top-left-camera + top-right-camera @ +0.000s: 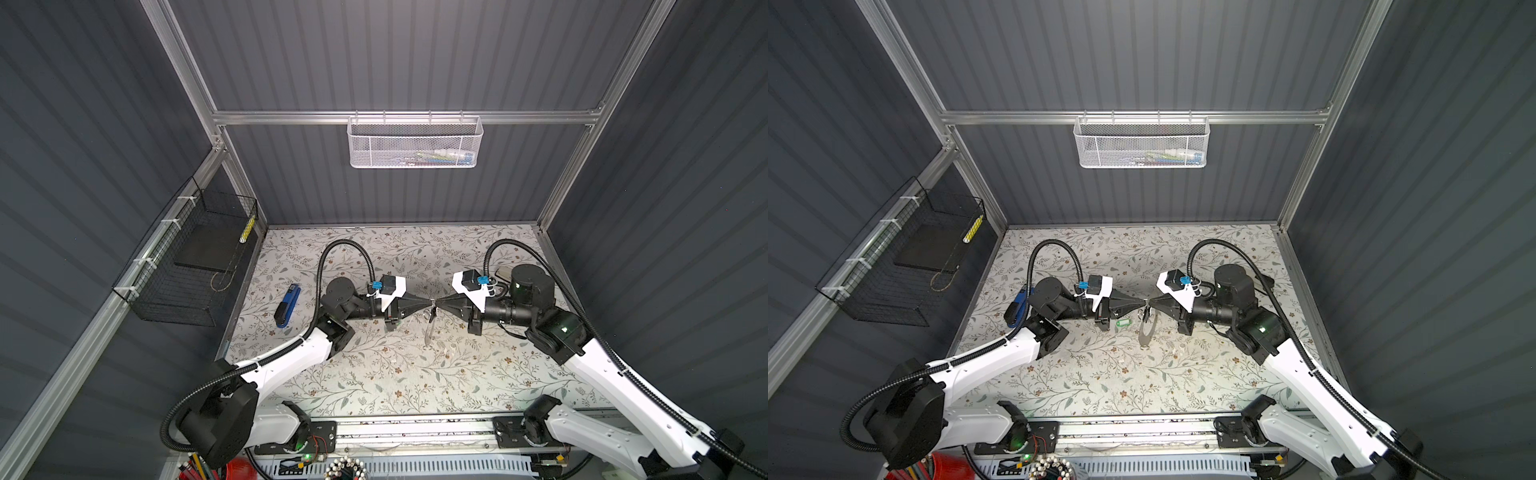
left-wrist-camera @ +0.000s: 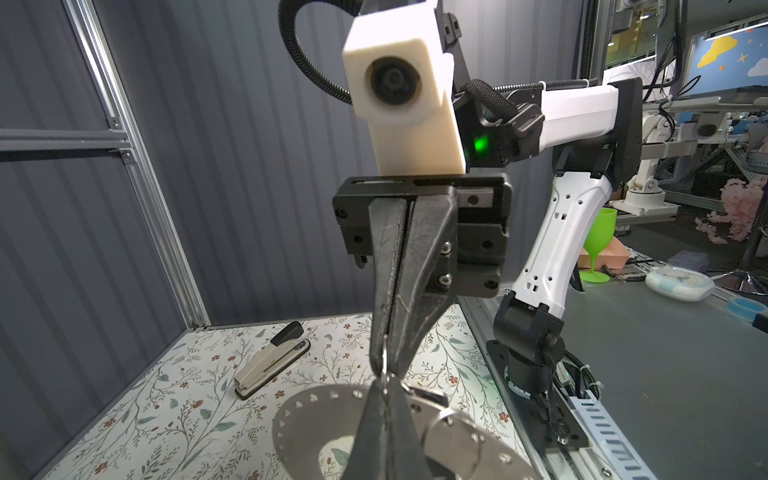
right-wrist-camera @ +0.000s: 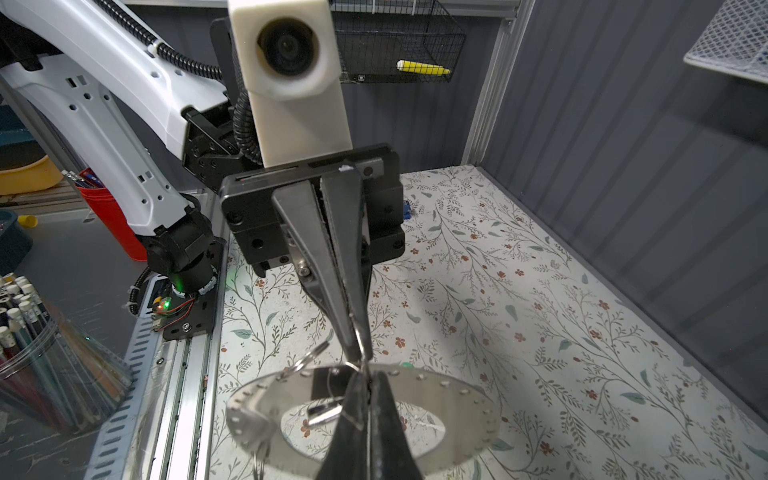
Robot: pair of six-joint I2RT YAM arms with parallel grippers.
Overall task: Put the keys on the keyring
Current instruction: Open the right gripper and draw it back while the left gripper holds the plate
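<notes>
Above the floral tabletop [image 1: 374, 374], the left gripper [image 1: 427, 302] and the right gripper [image 1: 437, 301] meet tip to tip at mid-scene, each pair of fingers pressed together. The keyring [image 1: 1147, 328], a flat silver disc with a wide hole, hangs edge-on beneath the tips. The green tag [image 1: 1124, 323] lies on the tabletop just beside it. Both sets of fingers pinch a thin wire loop [image 2: 386, 355] at the keyring's rim.

2 top views overhead, share whole table [image 1: 415, 374]; wrist views close, opposed, share keyring [image 2: 307, 415] [image 3: 436, 399].
</notes>
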